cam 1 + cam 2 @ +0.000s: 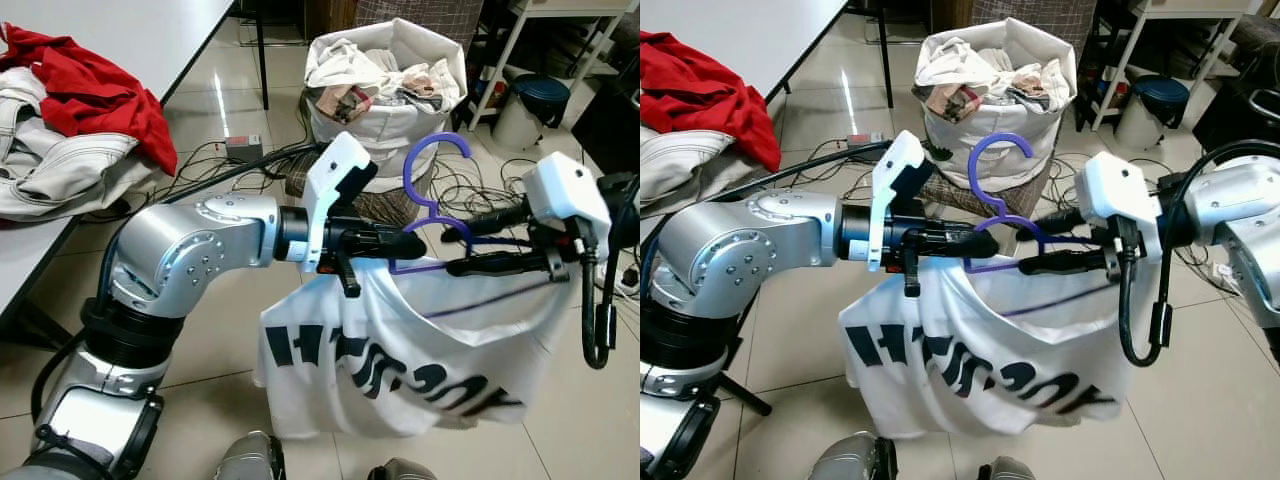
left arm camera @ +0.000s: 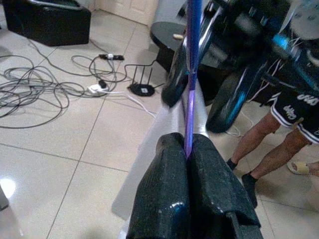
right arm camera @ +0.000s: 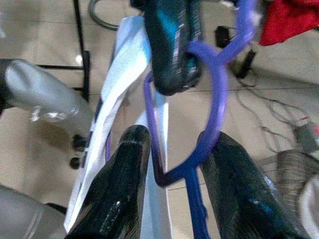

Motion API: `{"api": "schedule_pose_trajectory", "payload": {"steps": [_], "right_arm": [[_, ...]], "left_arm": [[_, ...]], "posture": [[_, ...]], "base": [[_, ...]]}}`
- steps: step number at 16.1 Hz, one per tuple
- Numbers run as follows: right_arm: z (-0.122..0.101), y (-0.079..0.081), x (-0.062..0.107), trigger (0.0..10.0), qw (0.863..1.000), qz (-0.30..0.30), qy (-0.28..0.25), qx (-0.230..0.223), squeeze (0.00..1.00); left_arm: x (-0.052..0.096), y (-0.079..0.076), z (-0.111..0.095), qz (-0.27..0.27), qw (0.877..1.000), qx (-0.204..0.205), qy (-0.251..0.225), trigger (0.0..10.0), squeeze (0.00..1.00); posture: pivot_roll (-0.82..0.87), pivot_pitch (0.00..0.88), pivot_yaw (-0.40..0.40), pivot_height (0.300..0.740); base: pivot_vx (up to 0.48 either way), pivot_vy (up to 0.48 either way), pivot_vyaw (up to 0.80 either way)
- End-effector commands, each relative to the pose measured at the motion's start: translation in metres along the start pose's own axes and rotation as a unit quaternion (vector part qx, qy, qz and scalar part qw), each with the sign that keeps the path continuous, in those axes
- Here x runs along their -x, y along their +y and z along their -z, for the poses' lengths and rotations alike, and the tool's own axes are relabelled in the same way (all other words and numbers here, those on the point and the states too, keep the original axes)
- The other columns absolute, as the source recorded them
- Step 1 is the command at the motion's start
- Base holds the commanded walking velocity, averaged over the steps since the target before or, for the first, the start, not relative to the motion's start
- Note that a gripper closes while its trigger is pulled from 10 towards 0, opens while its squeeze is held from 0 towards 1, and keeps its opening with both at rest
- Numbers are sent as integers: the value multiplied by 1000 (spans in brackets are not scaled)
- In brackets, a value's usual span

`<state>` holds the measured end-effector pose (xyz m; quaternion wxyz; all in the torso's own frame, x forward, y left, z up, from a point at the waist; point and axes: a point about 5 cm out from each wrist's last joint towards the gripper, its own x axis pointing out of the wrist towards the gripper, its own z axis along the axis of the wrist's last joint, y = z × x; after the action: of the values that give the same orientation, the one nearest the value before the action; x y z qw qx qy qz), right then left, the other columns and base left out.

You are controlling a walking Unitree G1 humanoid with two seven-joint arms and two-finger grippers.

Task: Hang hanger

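A purple plastic hanger [image 1: 436, 160] is held in the air in front of me, hook upward. A white T-shirt [image 1: 400, 350] with black lettering hangs on it and sags below both arms. My left gripper [image 1: 415, 245] comes in from the left and is shut on the hanger's bar; in the left wrist view the purple bar [image 2: 190, 74] runs up from between the closed fingers [image 2: 169, 184]. My right gripper [image 1: 452, 250] reaches in from the right. Its fingers [image 3: 124, 174] stand apart, straddling the hanger's right arm, to the side of the neck.
A white laundry bag [image 1: 385, 115] full of clothes stands on a low brown stool behind the hanger. A white table [image 1: 130, 30] on the left holds a red garment [image 1: 90, 95] and a pale one. Cables [image 1: 215, 160] lie across the tiles. A person's legs [image 2: 269, 149] stand nearby.
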<state>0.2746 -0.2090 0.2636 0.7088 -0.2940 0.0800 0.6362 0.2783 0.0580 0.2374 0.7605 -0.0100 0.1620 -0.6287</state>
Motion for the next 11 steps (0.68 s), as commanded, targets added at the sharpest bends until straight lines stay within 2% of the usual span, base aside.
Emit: {"api": "schedule_pose_trajectory", "payload": {"steps": [1,2,5,7,8,10,11], "right_arm": [[-11,-6,11,10000,999,28,-10,24,0],[-11,-6,11,10000,999,28,-10,24,0],[-19,-15,21,10000,996,69,-53,32,0],[-25,-16,40,10000,993,93,-60,29,0],[-25,-16,40,10000,993,93,-60,29,0],[-20,-7,61,10000,991,132,-15,16,0],[-15,-5,67,10000,982,186,10,12,0]], "left_arm": [[6,4,-5,-12,1000,-8,-13,0,0],[6,4,-5,-12,1000,-8,-13,0,0],[8,5,-4,-17,1000,-16,-6,0,0],[10,13,2,-60,997,-45,18,0,0],[10,13,2,-60,997,-45,18,0,0],[18,26,4,-133,990,-49,-14,0,0],[26,32,4,-178,982,-44,-48,0,0]], "posture": [[-85,58,-29,740],[-85,58,-29,740],[-82,58,-29,740],[-71,56,-33,740],[-71,56,-33,740],[-71,57,-28,740],[-75,59,-22,740]], "base": [[0,0,0],[0,0,0],[0,0,0],[0,0,0],[0,0,0],[0,0,0],[0,0,0]]}}
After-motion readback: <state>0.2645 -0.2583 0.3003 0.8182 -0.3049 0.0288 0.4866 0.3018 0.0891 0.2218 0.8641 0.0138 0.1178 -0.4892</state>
